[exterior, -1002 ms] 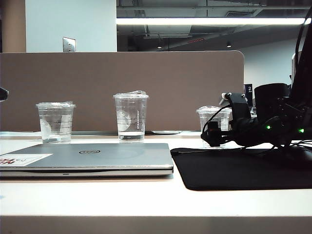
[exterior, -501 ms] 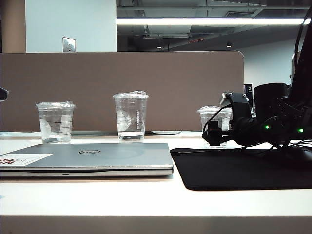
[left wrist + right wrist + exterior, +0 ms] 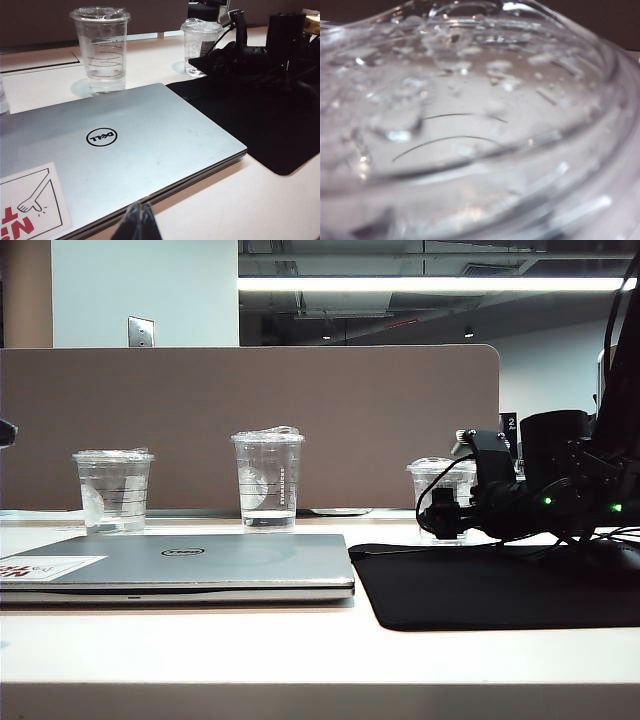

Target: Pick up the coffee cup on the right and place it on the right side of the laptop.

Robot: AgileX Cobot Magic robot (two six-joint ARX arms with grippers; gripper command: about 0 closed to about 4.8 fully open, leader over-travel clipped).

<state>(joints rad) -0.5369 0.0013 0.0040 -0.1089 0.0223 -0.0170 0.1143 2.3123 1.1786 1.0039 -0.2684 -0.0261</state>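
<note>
Three clear cups, one laptop, one mat

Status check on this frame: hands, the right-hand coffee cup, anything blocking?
Right hand at the coffee cup, jaws around it, grip unconfirmed. Left hand shut, parked over the laptop. Cup on the table behind the black mat. Nothing blocking.

The right gripper reaches level toward 9 o'clock in the exterior view, its fingers parted. The left gripper shows only its fingers, pressed together, pointing toward 12 o'clock.
</note>
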